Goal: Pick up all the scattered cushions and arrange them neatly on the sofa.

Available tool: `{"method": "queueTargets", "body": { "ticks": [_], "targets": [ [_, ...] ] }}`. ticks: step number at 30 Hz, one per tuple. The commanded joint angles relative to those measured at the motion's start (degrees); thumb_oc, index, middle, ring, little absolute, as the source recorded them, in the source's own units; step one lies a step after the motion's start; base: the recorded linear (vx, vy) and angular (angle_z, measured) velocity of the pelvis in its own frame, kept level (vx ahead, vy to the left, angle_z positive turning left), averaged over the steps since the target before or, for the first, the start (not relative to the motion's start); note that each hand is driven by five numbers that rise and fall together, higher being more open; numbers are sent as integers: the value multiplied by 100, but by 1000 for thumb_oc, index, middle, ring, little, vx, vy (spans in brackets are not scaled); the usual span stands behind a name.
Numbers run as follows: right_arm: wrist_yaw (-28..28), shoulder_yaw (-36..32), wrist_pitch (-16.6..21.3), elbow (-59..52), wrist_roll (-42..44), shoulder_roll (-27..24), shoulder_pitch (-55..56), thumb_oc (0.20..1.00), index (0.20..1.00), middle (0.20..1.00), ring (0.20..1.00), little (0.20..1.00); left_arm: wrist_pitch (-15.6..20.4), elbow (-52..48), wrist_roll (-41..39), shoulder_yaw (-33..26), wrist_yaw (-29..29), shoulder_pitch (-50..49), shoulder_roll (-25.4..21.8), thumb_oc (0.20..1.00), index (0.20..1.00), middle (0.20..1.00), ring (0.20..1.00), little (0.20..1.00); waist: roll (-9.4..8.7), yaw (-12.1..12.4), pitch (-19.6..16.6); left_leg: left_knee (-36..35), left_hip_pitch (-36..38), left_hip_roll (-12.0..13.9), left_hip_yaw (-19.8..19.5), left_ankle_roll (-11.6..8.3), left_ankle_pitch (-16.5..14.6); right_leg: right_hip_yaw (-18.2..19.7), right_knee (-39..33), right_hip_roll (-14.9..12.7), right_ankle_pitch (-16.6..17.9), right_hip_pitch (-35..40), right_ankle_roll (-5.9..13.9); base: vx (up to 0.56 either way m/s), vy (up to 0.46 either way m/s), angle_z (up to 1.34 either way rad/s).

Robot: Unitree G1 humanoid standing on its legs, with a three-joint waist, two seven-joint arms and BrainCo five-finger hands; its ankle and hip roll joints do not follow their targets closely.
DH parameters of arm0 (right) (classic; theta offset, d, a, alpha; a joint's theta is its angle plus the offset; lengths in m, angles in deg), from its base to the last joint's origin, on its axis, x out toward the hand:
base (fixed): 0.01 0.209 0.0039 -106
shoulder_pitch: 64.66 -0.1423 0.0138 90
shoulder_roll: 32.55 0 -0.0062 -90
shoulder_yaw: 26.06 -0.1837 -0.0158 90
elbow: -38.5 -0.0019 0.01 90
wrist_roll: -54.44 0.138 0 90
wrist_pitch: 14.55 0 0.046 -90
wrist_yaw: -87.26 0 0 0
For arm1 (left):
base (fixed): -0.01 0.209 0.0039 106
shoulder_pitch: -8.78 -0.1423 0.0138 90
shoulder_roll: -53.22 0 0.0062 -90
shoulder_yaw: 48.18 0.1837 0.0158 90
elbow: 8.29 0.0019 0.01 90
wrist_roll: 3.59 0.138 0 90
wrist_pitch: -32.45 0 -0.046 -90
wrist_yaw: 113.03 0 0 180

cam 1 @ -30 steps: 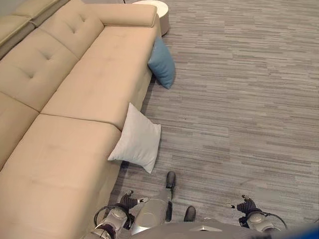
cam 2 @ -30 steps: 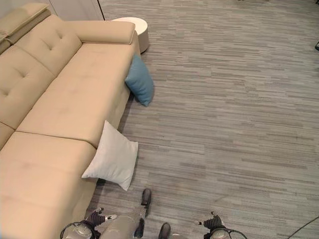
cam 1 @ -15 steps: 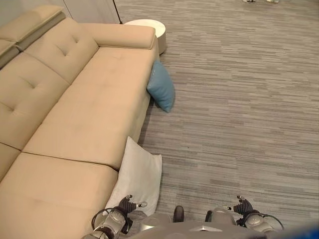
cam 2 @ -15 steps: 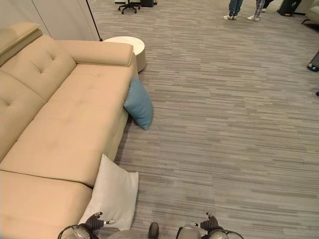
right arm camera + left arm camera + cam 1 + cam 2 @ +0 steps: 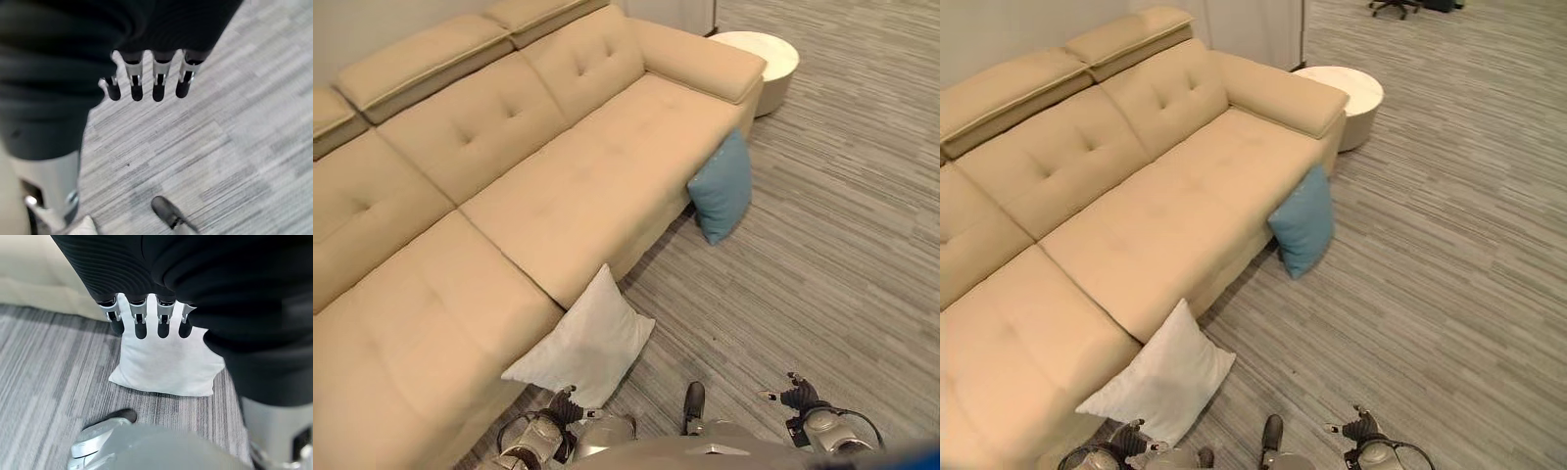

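Both cushions on the floor, none on the sofa [image 5: 558,186] yet. White cushion [image 5: 582,343] propped against the sofa front, just ahead of the left hand [image 5: 146,318]; blue cushion [image 5: 722,191] leaning farther along, near the armrest. Left hand relaxed, fingers straight, holding nothing. Right hand [image 5: 146,78] likewise slack and empty, over bare floor [image 5: 220,137]. Likely risks: pinching only a corner of soft cloth and dropping it, or nudging the white cushion flat under the sofa edge.
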Motion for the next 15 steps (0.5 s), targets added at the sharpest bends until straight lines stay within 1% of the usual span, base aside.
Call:
{"method": "queueTargets", "body": {
  "ticks": [1, 2, 3, 4, 5, 7, 8, 9, 10, 11, 12, 13, 14, 15],
  "targets": [
    [-16, -344, 72, -100, 263, -55, -66, 1000, 1000, 1000, 1000, 1000, 28, -49, -82, 58, 5, -91, 178, 1000, 1000, 1000, 1000, 1000, 144, -33, -68, -372, 146, -68, 293, 266, 287, 252, 430, -338, -323, 190, 845, -51, -25, 125],
    [-16, -343, 73, -100, 263, -54, -66, 1000, 1000, 1000, 1000, 1000, 28, -50, -82, 57, 5, -91, 178, 1000, 1000, 1000, 1000, 1000, 144, -38, -68, -371, 144, -69, 289, 266, 288, 247, 428, -338, -323, 192, 845, 7, 17, 132],
    [-18, -353, 66, -88, 276, -2, -52, 1000, 1000, 1000, 1000, 1000, 26, -54, -83, 49, 21, -77, 174, 1000, 1000, 1000, 1000, 1000, 145, -32, -105, -496, 185, -89, 437, 261, 335, 22, 386, -366, -324, 299, 852, 63, 44, 129],
    [-3, -337, 65, -93, 272, 37, -58, 1000, 1000, 1000, 1000, 1000, 24, -39, -94, 40, 28, -92, 179, 1000, 1000, 1000, 1000, 1000, 127, -30, -116, -510, 207, -122, 402, 262, 347, -48, 388, -376, -326, 370, 856, 104, 97, 114],
    [16, -303, 63, -113, 228, 100, -53, 1000, 1000, 1000, 1000, 1000, 27, 29, -106, -19, 39, -127, 175, 1000, 1000, 1000, 1000, 1000, 115, 24, -153, -645, 299, -156, 319, 282, 362, -162, 407, -400, -347, 469, 874, 92, 99, 64],
    [40, -276, 57, -124, 169, 146, -33, 1000, 1000, 1000, 1000, 1000, 15, 98, -73, -55, 49, -161, 186, 1000, 1000, 1000, 1000, 1000, 133, 38, -195, -853, 414, -180, 255, 311, 387, -237, 467, -406, -404, 505, 888, 65, 121, 58],
    [278, -436, -81, 62, 276, -151, -47, 1000, 1000, 1000, 1000, 1000, 7, 142, -76, -112, 135, -101, 66, 1000, 1000, 1000, 1000, 1000, 69, 53, -245, -965, 465, -238, 113, 337, 414, -261, 551, -436, -419, 507, 909, 67, 142, 56],
    [139, -369, 80, -10, 190, -66, -55, 1000, 1000, 1000, 1000, 1000, 14, 128, 32, -67, 141, -113, 29, 1000, 1000, 1000, 1000, 1000, 89, 117, -260, -1013, 491, -292, 15, 357, 421, -287, 612, -469, -430, 514, 915, 72, 250, 52],
    [170, -255, 71, -105, 114, 71, -24, 1000, 1000, 1000, 1000, 1000, 48, 108, 27, -90, 121, -210, 65, 1000, 1000, 1000, 1000, 1000, 153, 133, -264, -1123, 562, -377, -60, 429, 405, -275, 883, -568, -460, 451, 949, 25, 252, 62],
    [228, -230, -37, -104, -5, 63, 0, 1000, 1000, 1000, 1000, 1000, 43, 89, 0, -140, 124, -203, 39, 1000, 1000, 1000, 1000, 1000, 167, 125, -233, -1139, 581, -401, -67, 473, 397, -261, 1129, -654, -464, 362, 975, -5, 311, 38],
    [220, -249, -86, -57, 9, -11, -190, 1000, 1000, 1000, 1000, 1000, 0, 77, 26, -137, 115, -58, -46, 1000, 1000, 1000, 1000, 1000, 213, 152, -140, -1141, 615, -452, -222, 558, 396, -222, 1710, -849, -414, 142, 1019, -21, 210, 27],
    [175, -247, -37, -144, 17, -36, -223, 1000, 1000, 1000, 1000, 1000, 24, 106, 0, -140, 93, -38, -98, 1000, 1000, 1000, 1000, 1000, 222, 136, -88, -1096, 612, -491, -378, 605, 398, -47, 2014, -883, -332, -28, 1042, -12, 175, 22],
    [197, -252, -23, -168, 59, -53, -231, 1000, 1000, 1000, 1000, 1000, 36, 120, -6, -165, 101, -37, -138, 1000, 1000, 1000, 1000, 1000, 229, 110, -59, -1077, 620, -515, -433, 633, 389, 168, 2158, -879, -248, -161, 1084, 103, 96, 72],
    [245, -206, 1, -172, 162, -42, -250, 1000, 1000, 1000, 1000, 1000, 64, 147, -104, -248, 89, -62, -169, 1000, 1000, 1000, 1000, 1000, 202, 46, -120, -1057, 671, -639, -781, 665, 385, 1097, 1809, -389, -356, -349, 1009, 134, 46, 76]
  ]
}}
